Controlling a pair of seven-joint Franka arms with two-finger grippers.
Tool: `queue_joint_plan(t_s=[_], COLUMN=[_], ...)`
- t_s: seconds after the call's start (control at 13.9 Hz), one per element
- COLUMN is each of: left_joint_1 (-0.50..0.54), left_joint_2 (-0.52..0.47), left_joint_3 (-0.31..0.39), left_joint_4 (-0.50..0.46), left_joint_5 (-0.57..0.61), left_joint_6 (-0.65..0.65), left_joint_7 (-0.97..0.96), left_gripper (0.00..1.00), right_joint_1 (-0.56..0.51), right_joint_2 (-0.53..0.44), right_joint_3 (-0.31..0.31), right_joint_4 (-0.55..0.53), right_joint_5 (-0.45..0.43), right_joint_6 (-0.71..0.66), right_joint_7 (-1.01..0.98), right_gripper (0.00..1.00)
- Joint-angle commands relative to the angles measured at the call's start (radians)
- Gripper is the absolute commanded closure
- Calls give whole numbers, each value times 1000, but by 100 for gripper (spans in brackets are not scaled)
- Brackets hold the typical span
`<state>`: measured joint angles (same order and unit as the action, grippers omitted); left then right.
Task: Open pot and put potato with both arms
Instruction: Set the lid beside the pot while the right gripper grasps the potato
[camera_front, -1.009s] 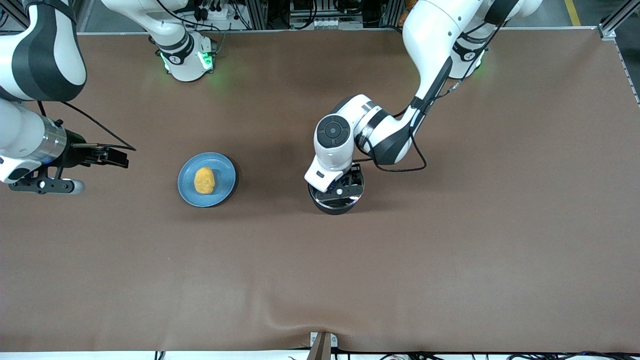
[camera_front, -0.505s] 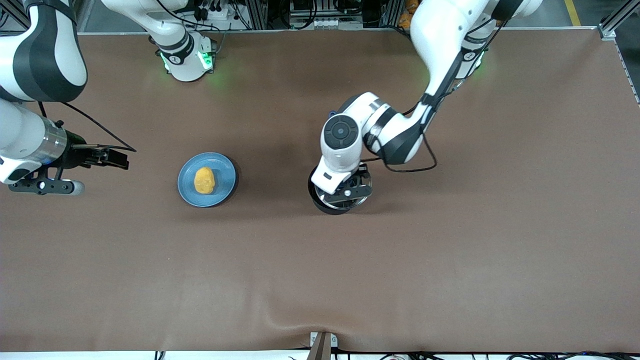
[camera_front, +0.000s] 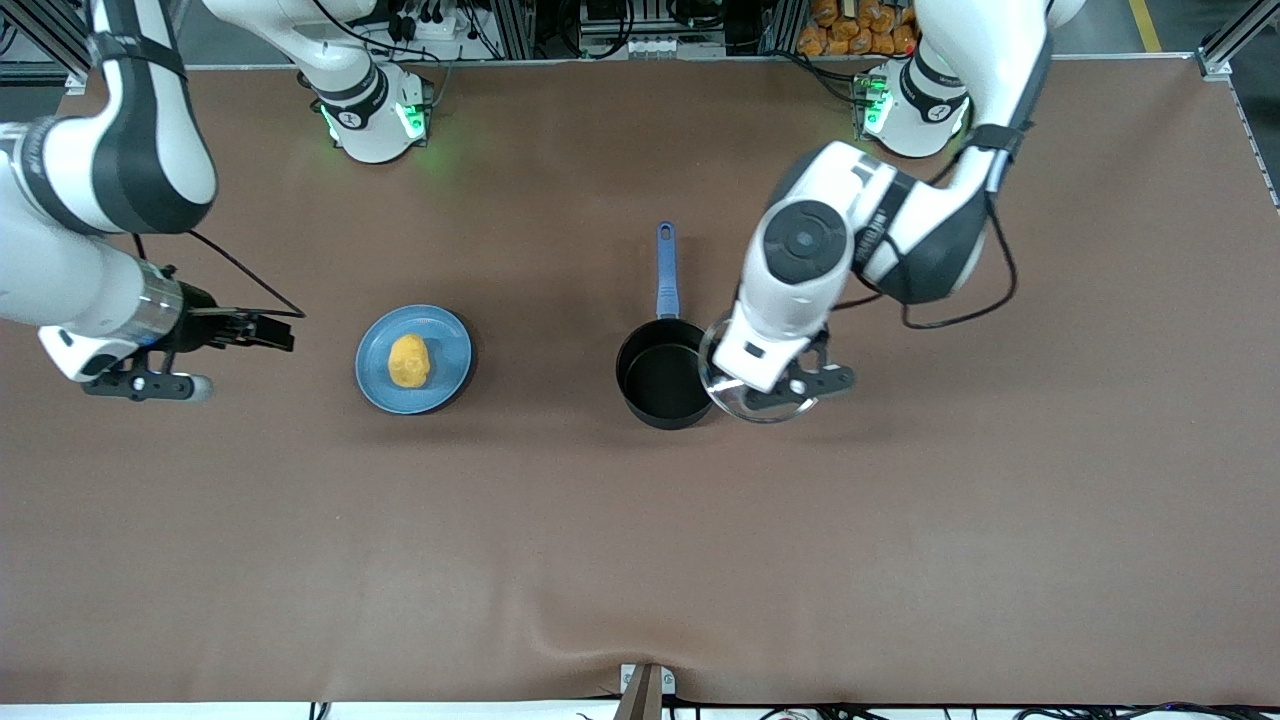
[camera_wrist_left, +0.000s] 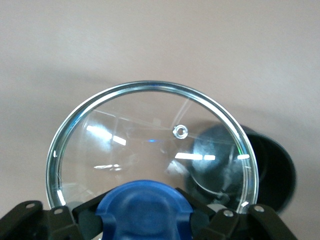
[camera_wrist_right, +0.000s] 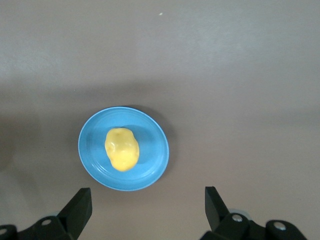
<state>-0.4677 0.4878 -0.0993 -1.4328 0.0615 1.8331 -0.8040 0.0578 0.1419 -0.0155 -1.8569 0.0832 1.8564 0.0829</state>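
One step done: small round black pot (camera_front: 663, 378) with long blue handle stands open mid-table. Left gripper (camera_front: 785, 385) is clamped on the blue knob (camera_wrist_left: 144, 207) of the glass lid (camera_wrist_left: 150, 150), held beside the pot. Lumpy yellow potato (camera_front: 408, 360) untouched on light-blue plate (camera_front: 450, 350); right gripper (camera_wrist_right: 147, 210), fingers apart, hangs near it. Left: pick, drop in pot.

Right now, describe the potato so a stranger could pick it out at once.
On the brown table, toward the right arm's end, lies a flat light-blue plate. The potato sits on it: a lumpy yellow-orange oval, the only thing on the plate, unlike the empty black pot beside it.
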Motion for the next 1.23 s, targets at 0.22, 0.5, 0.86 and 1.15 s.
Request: queue_joint_plan(t_s=[0.22, 0.5, 0.86, 1.15], left_joint_1=[197, 265, 351, 395], left_joint_2=[-136, -153, -377, -388], left_joint_3=[-11, -10, -5, -5], left_joint_4=[-57, -66, -583, -768], left_joint_5=[9, 12, -46, -48], left_joint_6=[-2, -2, 410, 543], left_joint_7=[152, 209, 341, 429], left_gripper=[100, 100, 100, 100], right_joint_1=[56, 100, 146, 139], right_joint_2=[-45, 2, 120, 157], right_joint_3=[38, 65, 65, 62], right_joint_4=[-227, -344, -386, -404], right_joint_5=[18, 16, 6, -2], right_joint_6=[236, 443, 605, 656], right_joint_7=[48, 52, 51, 46], right_gripper=[0, 0, 0, 0])
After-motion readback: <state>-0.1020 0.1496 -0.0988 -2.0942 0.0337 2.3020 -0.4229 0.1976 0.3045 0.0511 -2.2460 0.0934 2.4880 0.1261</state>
